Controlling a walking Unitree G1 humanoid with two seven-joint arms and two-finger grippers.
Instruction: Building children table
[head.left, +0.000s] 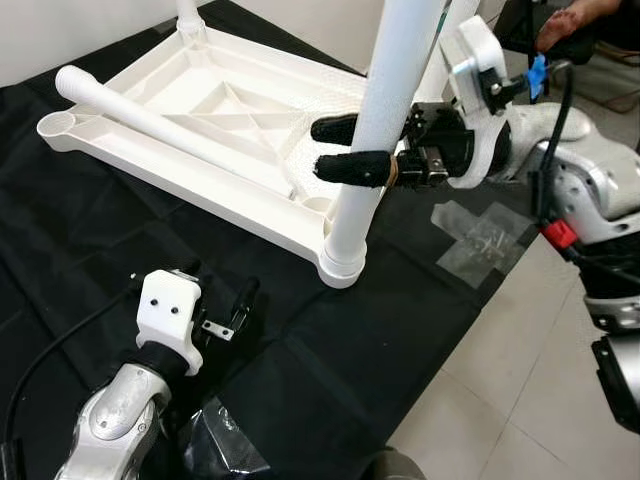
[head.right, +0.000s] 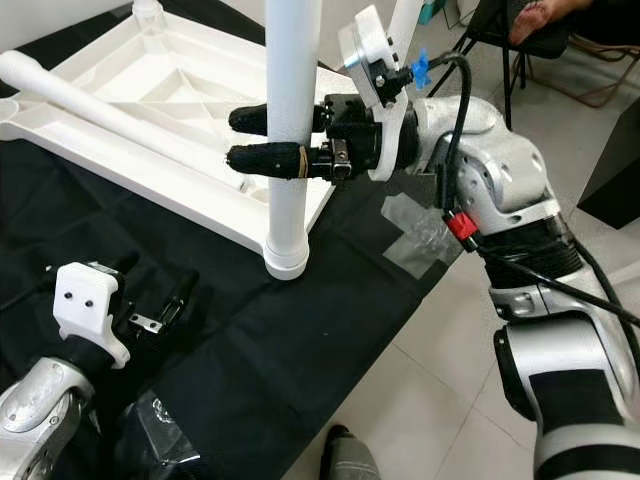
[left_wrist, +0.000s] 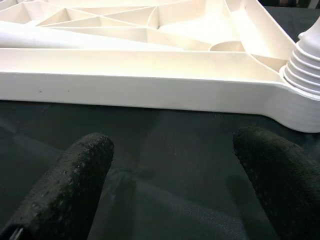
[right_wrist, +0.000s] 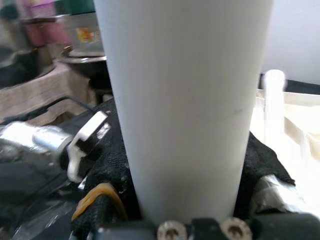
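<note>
The white plastic children's tabletop (head.left: 200, 120) lay upside down on a black cloth (head.left: 330, 360), its ribbed underside facing up; the cloth covered a table above a pale tiled floor (head.left: 520, 370). 1 white table leg (head.left: 385, 110) stood upright in the corner socket (head.left: 343, 262) of the tabletop nearest the robot; a 2nd loose leg (head.left: 150, 122) lay flat across the ribs of the underside, and a 3rd leg (head.left: 190, 20) rose from the far corner. The right gripper (head.left: 350, 150) reached in from the right side of the upright leg, its 2 black fingers closed around the leg partway up, 1 finger on either side and touching it; a rubber band (right_wrist: 97, 197) wrapped 1 finger. The left gripper (left_wrist: 170, 170) hovered low over the cloth just in front of the tabletop's near edge, its fingers spread apart and holding nothing. A crumpled clear plastic wrapper (head.left: 225, 445) lay on the cloth beside the left arm; strips of clear tape (head.left: 480, 240) lay on the cloth at its edge, to the right of the socket. A person's bare foot (head.left: 565, 22) showed beyond the right arm.
</note>
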